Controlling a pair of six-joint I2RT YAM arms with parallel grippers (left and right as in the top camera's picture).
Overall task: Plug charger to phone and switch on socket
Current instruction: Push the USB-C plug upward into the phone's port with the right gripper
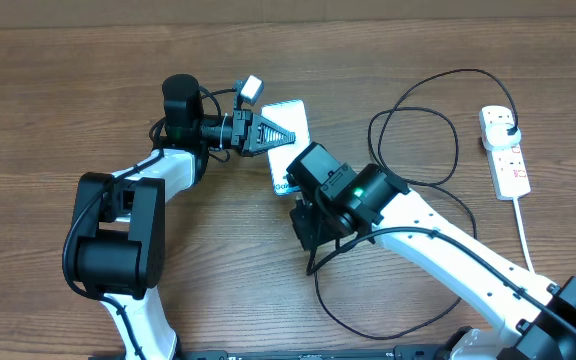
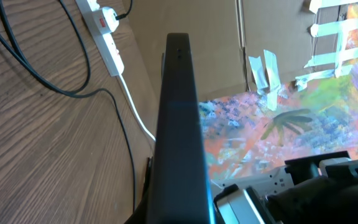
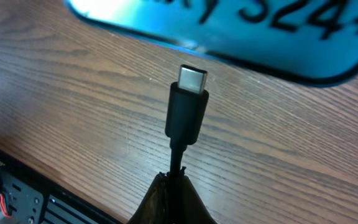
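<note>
My left gripper [image 1: 286,136] is shut on the phone [image 1: 292,118] and holds it roughly flat above the table, lit screen up. In the left wrist view the phone's dark edge [image 2: 179,124] runs up the middle. My right gripper [image 3: 178,190] is shut on the charger [image 3: 185,118] just behind its connector. The silver connector tip [image 3: 192,79] points at the cyan screen [image 3: 229,25] and stops a little short of the phone's edge. From the right gripper [image 1: 303,215] the black cable [image 1: 408,100] loops to a white plug head [image 1: 509,128] seated in the white socket [image 1: 508,160].
The socket [image 2: 109,43] with its red switch lies at the far right, its thick white cord [image 1: 524,235] trailing toward the front. Slack charger cable [image 1: 368,325] curls over the table near the right arm. A painted backdrop [image 2: 278,130] stands beyond the table.
</note>
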